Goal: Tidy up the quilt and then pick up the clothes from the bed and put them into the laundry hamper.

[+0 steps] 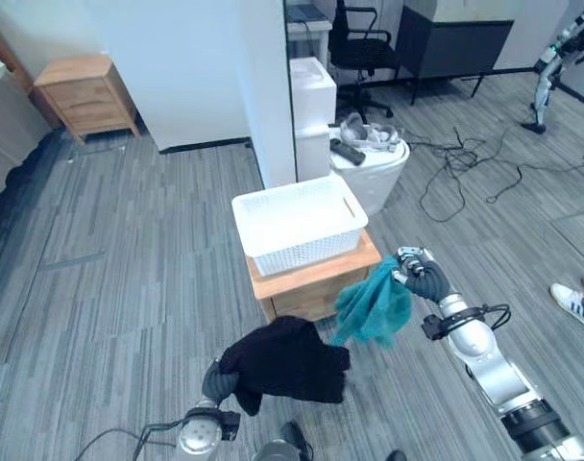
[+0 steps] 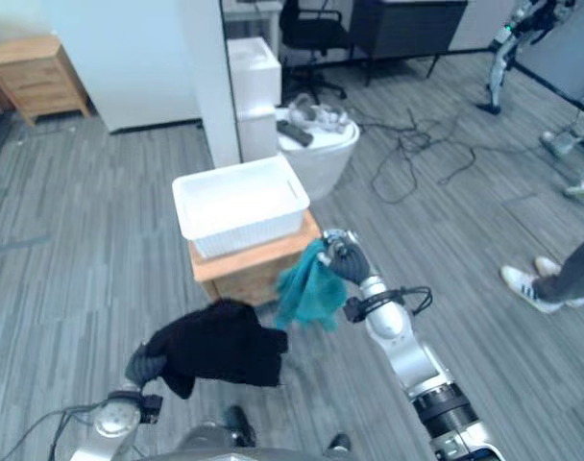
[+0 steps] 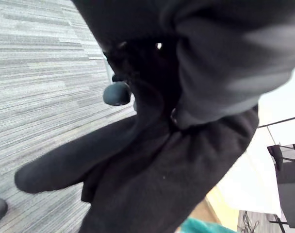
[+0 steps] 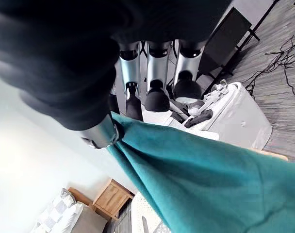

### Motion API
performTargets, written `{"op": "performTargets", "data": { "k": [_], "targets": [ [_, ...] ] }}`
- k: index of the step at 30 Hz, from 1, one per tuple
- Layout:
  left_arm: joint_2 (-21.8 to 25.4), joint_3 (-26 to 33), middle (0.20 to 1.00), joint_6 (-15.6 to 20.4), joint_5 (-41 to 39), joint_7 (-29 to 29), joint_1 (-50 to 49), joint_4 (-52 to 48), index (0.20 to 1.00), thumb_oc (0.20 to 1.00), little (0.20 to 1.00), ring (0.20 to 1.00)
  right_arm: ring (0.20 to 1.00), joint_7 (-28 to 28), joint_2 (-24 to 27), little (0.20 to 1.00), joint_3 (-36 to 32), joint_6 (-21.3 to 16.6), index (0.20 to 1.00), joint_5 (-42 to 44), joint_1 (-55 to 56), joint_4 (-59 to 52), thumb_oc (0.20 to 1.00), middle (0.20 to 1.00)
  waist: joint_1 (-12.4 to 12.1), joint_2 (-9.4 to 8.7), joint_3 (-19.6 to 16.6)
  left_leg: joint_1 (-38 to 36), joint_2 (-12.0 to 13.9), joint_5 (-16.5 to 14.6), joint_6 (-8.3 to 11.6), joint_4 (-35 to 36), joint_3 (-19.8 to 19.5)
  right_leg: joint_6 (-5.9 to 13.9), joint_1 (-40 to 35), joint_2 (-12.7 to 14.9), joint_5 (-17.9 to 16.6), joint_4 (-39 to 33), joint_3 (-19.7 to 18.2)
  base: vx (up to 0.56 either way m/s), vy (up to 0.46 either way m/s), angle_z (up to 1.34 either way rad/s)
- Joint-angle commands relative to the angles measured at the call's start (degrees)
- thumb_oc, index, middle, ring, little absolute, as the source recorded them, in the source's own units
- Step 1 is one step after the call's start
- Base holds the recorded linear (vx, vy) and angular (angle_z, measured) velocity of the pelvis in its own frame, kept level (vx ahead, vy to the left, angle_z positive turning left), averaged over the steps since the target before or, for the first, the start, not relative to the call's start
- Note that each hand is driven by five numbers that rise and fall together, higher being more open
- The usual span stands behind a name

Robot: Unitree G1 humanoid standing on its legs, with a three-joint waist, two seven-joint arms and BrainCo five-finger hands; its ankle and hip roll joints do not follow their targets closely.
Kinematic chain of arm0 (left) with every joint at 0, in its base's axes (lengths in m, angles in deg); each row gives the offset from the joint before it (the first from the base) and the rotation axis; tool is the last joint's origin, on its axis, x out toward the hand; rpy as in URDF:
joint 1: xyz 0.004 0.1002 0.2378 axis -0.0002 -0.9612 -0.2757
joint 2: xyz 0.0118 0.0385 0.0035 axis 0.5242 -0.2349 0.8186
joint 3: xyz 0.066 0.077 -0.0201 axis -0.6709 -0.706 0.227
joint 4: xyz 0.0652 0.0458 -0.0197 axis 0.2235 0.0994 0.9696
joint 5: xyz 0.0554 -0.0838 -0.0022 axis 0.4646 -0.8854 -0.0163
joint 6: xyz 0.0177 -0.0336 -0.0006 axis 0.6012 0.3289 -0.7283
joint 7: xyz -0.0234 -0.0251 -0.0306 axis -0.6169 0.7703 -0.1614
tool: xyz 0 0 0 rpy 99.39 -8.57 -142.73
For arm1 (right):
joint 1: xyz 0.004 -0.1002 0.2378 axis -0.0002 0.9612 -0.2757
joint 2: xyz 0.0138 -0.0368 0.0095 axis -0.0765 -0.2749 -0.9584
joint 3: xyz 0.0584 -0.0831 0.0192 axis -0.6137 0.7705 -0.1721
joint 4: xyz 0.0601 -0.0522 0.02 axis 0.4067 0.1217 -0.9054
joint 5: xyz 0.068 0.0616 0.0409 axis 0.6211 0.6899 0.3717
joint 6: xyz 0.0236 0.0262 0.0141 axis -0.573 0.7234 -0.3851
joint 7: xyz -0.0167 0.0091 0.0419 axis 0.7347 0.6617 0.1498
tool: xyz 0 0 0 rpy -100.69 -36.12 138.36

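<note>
Left eye view: right hand [image 1: 414, 268] pinches a teal garment [image 1: 374, 305] by its top edge; cloth hangs limp at the front right corner of the low wooden stand [image 1: 311, 280], just short of the white laundry hamper [image 1: 298, 223] sitting on it. Left hand [image 1: 218, 382] low in front, clutching a black garment [image 1: 287, 359] that droops off to the hamper side, not yet over the hamper.

Right eye view: same layout; teal garment dangles against the stand's front edge, black garment well below hamper rim height. A person's legs and white shoes [image 2: 524, 281] stand off to the robot's right.

Left wrist view: black garment [image 3: 176, 160] bunched over the hand, fingers curled into it. Soft, light, floppy; a hold on a thick fold should keep it, loose ends will swing.

Right wrist view: thumb [image 4: 100, 134] and fingers [image 4: 157, 97] closed on a small tuck of teal cloth [image 4: 205, 179]. Thin, light fabric; the grip is near one edge, so it could slip out if jerked.
</note>
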State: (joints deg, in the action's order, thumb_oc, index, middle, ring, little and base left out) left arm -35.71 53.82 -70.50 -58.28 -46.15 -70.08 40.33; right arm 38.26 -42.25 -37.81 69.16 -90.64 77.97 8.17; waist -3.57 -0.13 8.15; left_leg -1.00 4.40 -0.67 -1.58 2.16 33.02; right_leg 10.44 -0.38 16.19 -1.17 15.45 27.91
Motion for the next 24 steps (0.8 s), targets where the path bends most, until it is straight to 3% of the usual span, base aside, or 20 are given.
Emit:
{"op": "performTargets", "data": {
  "k": [1, 3, 4, 6, 7, 8, 9, 10, 13, 15, 16, 17, 18, 19, 22, 24],
  "targets": [
    [4.6, 1.3, 0.2, 3.2, 1.4, 3.3, 4.7, -7.6, 0.2, 0.2, 0.2, 0.2, 0.2, 3.9, -0.1, 0.2, -4.5, -2.7, 0.2, 1.4, -2.6, -3.0, 0.2, 0.2, 1.3, -2.08, 1.1, -3.2, -0.2, -0.1, 0.7, 2.8, -5.3, 4.56, -1.8, -0.9, -4.1, 16.4, -4.1, 0.29, 0.035, 0.94],
    [4.8, 0.7, 0.2, 3.6, 0.5, 4.1, 7.1, -8.0, 0.2, 0.2, 0.2, 0.2, 0.2, 5.1, 0.2, 0.2, -6.1, -2.7, 0.2, 1.9, -1.9, -3.2, 0.2, 0.2, 2.7, -1.86, 1.9, -4.0, 0.5, -0.5, 1.4, 2.8, -7.2, 4.18, 2.6, -1.7, -1.6, 17.3, -6.8, 0.34, -0.062, 1.0],
    [4.9, 0.3, 0.2, 3.8, -0.2, 4.4, 8.6, -8.0, 0.2, 0.2, 0.2, 0.2, 0.2, 5.7, 0.5, 0.2, -7.2, -2.9, 0.2, 2.6, -1.8, -3.7, 0.2, 0.2, 3.4, -1.77, 2.3, -3.6, 1.1, 0.6, 1.82, 2.8, -7.6, 2.71, 4.6, -2.0, -0.8, 13.8, -6.6, 0.28, -0.177, 1.2],
    [5.1, 0.0, 0.2, 4.3, -1.3, 4.3, 9.6, -8.1, 0.2, 0.2, 0.2, 0.2, 0.2, 6.5, 1.2, 0.2, -9.0, -3.2, 0.2, 3.6, -1.3, -5.1, 0.2, 0.2, 4.4, -2.03, 2.0, -3.8, 1.5, 0.2, 3.09, 2.8, -9.5, 1.04, 4.4, -2.2, 0.9, 2.3, -7.3, 0.33, -0.267, 0.83],
    [5.2, 0.0, 0.2, 4.4, -1.6, 4.2, 9.7, -8.1, 0.2, 0.2, 0.2, 0.2, 0.2, 6.8, 1.6, 0.2, -10.1, -3.5, 0.2, 4.0, -0.9, -5.8, 0.2, 0.2, 5.2, -2.27, 1.7, -4.3, 1.8, -0.3, 4.04, 2.8, -10.7, 0.56, 4.8, -3.0, 0.9, -6.8, -8.6, 0.41, -0.32, 0.75],
    [5.1, 0.2, 0.2, 4.5, -1.9, 4.0, 10.0, -7.9, 0.2, 0.2, 0.2, 0.2, 0.2, 7.0, 1.8, 0.2, -10.8, -3.5, 0.2, 3.9, -0.6, -6.5, 0.2, 0.2, 5.7, -2.21, 1.5, -4.8, 2.5, -0.9, 4.87, 2.8, -11.7, 0.79, 4.7, -3.7, -1.0, -13.2, -10.2, 0.29, -0.228, 0.7],
    [5.1, 0.2, 0.2, 4.5, -1.9, 4.0, 10.0, -7.9, 0.2, 0.2, 0.2, 0.2, 0.2, 7.0, 1.8, 0.2, -10.9, -3.5, 0.2, 3.9, -0.6, -6.5, 0.2, 0.2, 5.7, -2.19, 1.5, -4.8, 2.5, -0.9, 4.88, 2.8, -11.7, 0.79, 4.6, -3.8, -1.0, -13.3, -10.2, 0.4, -0.342, 0.61],
    [5.0, 0.9, 0.2, 4.5, -1.7, 4.1, 11.0, -6.8, 0.2, 0.2, 0.2, 0.2, 0.2, 7.5, 1.8, 0.2, -11.9, -3.5, 0.2, 3.5, -0.2, -7.7, 0.2, 0.2, 6.4, -2.63, 1.3, -6.0, 3.5, -1.7, 6.09, 2.8, -13.4, 2.32, 7.0, -2.6, -5.2, -18.3, -14.1, 0.38, -0.316, 0.45],
    [5.0, 1.6, 0.2, 4.5, -0.1, 3.5, 10.3, -6.9, 0.2, 0.2, 0.2, 0.2, 0.2, 7.3, 2.5, 0.2, -12.5, -3.3, 0.2, 2.0, 0.1, -9.5, 0.2, 0.2, 6.5, -3.11, 0.9, -8.2, 3.8, -3.0, 6.69, 2.8, -13.7, 2.81, 6.5, -2.6, -6.3, -19.4, -15.5, 0.37, -0.308, 0.73],
    [4.7, 1.7, 0.2, 4.9, 0.2, 3.2, 9.5, -7.2, 0.2, 0.2, 0.2, 0.2, 0.2, 6.9, 3.3, 0.2, -11.9, -4.1, 0.2, 1.4, -1.2, -10.9, 0.2, 0.2, 6.5, -3.25, 0.6, -10.0, 4.6, -3.0, 7.24, 1.1, -13.9, 1.85, 5.1, -3.9, -5.2, -19.4, -16.2, 0.35, -0.31, 0.03],
    [4.0, 1.4, 0.2, 5.1, -1.7, 2.9, 9.2, -8.2, 0.2, 0.2, 0.2, 0.2, 0.2, 7.3, 4.4, 0.2, -11.8, -4.4, 0.2, 1.3, -3.5, -11.6, 0.2, 0.2, 6.2, -2.97, 1.4, -8.0, 7.1, -2.1, 8.16, -8.4, -14.3, -0.05, 2.3, -5.7, -3.6, -19.6, -15.6, 0.18, -0.2, -0.13],
    [4.0, 1.5, 0.2, 5.1, -1.7, 2.9, 9.3, -8.2, 0.2, 0.2, 0.2, 0.2, 0.2, 7.3, 4.5, 0.2, -11.8, -4.4, 0.2, 1.3, -3.6, -11.6, 0.2, 0.2, 6.3, -3.0, 1.4, -7.7, 7.1, -2.0, 8.21, -8.7, -14.5, -0.21, 2.4, -5.8, -3.8, -19.7, -15.6, 0.35, -0.377, -0.18],
    [3.4, 1.0, 0.2, 5.2, -2.8, 3.2, 9.7, -8.4, 0.2, 0.2, 0.2, 0.2, 0.2, 7.9, 5.1, 0.2, -11.9, -4.5, 0.2, 2.1, -5.2, -12.3, 0.2, 0.2, 5.7, -3.23, 2.1, -4.1, 9.1, 1.0, 8.57, -18.1, -16.0, -2.41, -0.9, -7.4, -2.0, -20.4, -14.3, 0.21, -0.239, -0.24],
    [3.1, 0.7, 0.2, 5.1, -2.9, 3.3, 9.8, -8.6, 0.2, 0.2, 0.2, 0.2, 0.2, 8.0, 5.4, 0.2, -12.2, -4.5, 0.2, 2.1, -5.5, -12.9, 0.2, 0.2, 5.6, -3.5, 2.4, -2.5, 9.1, 1.1, 8.36, -20.1, -16.6, -3.01, -2.0, -7.7, -1.5, -20.4, -13.8, 0.3, -0.271, -0.22],
    [2.2, 0.7, 0.2, 4.6, -2.6, 3.6, 9.5, -8.6, 0.2, 0.2, 0.2, 0.2, 0.2, 7.7, 6.5, 0.2, -12.4, -4.3, 0.2, 2.4, -6.9, -14.5, 0.2, 0.2, 5.4, -4.43, 2.1, 0.5, 5.9, -2.1, 7.11, -14.6, -17.1, -2.89, -3.4, -8.0, -0.3, -20.4, -13.6, 0.18, -0.039, -0.11],
    [1.8, 0.4, 0.2, 4.6, -2.6, 3.3, 9.4, -8.2, 0.2, 0.2, 0.2, 0.2, 0.2, 7.6, 7.5, 0.2, -13.1, -4.5, 0.2, 2.5, -7.5, -15.2, 0.2, 0.2, 5.3, -4.1, 1.6, 0.7, 5.3, 0.5, 7.63, -8.1, -15.7, -2.4, -3.6, -8.3, 0.2, -20.4, -13.3, 0.12, 0.055, -0.21]
  ]
}}
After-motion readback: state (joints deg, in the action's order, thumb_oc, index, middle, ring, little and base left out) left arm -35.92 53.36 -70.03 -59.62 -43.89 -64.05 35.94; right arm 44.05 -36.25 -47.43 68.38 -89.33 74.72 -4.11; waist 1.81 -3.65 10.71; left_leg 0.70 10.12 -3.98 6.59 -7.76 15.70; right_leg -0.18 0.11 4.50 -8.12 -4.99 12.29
